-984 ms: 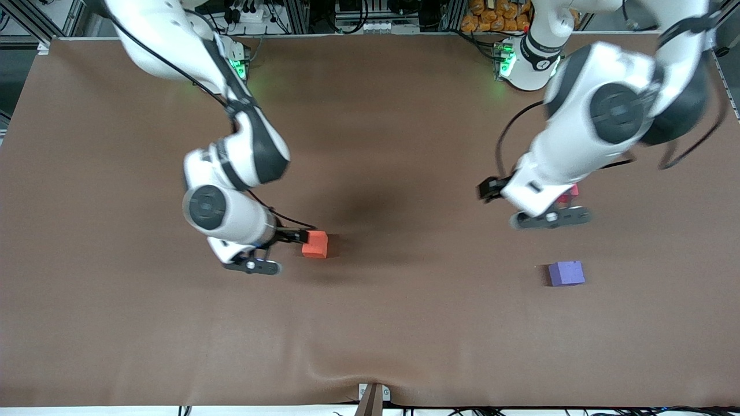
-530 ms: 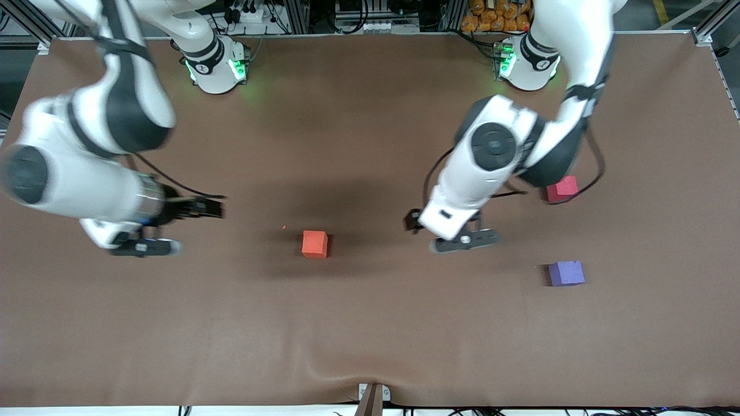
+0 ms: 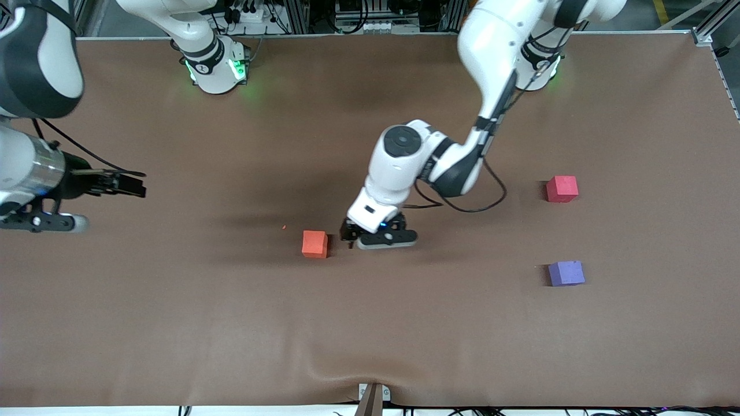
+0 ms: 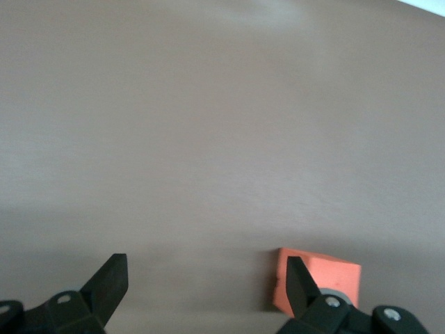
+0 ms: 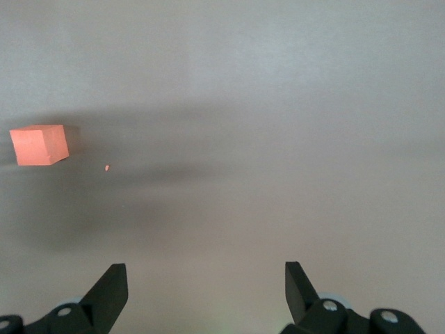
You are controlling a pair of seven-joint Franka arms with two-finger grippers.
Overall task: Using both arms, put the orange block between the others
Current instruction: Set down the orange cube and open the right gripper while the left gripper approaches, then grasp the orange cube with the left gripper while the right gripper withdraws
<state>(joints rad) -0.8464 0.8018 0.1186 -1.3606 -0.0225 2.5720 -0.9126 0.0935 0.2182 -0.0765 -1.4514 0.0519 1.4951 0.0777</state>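
The orange block is seen mid-desk, well apart from the red-pink cube and purple-blue cube. The left gripper, jaws apart, is coming down toward it; the right gripper, jaws apart, is parked near the right arm's edge.

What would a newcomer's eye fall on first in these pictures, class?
The bright orange block at mid-table, with the left gripper open and coming down toward it. Toward the left arm's end sit the red-pink cube and, nearer the front camera, the purple-blue cube. The right gripper hangs open over the right arm's end.

The orange block lies toward the right arm's end, well apart from the others.
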